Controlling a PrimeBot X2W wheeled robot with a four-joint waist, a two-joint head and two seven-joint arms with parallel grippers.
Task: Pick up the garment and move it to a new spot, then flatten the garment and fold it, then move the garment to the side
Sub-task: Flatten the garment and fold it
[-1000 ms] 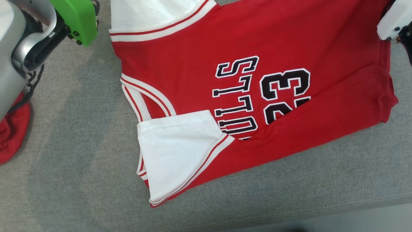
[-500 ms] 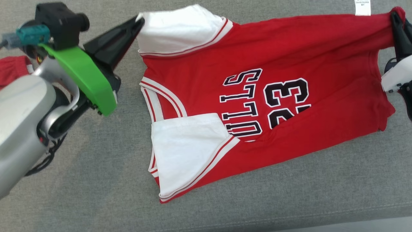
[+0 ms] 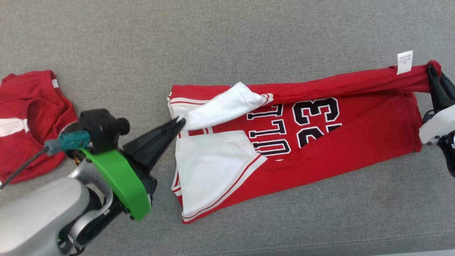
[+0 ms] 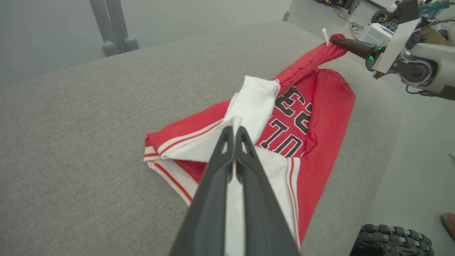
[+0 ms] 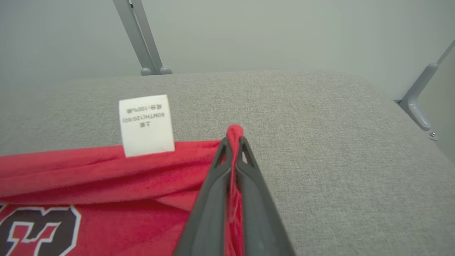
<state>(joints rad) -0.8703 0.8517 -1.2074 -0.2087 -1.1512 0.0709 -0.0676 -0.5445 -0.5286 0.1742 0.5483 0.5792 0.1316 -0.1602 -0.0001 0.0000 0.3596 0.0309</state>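
Far edge of garment [image 3: 355, 142] now drawn over its lettering [image 3: 273, 137] | lies mid-cushion [image 3: 249, 42] | left gripper [image 3: 180, 122] pinching white sleeve [image 3: 227, 106], right gripper [image 3: 431, 68] pinching hem corner [image 3: 434, 64] | risk — thin pinch slips, uneven pull skews fold

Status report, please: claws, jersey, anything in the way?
Left claw shut on jersey's white sleeve. Right claw shut on hem corner. Far edge lifted off cushion. Other red garment apart, left.

A white sleeve [image 3: 209, 167] covers part of the jersey [image 3: 355, 142] lettering; another red garment [image 3: 35, 117] is cropped left.
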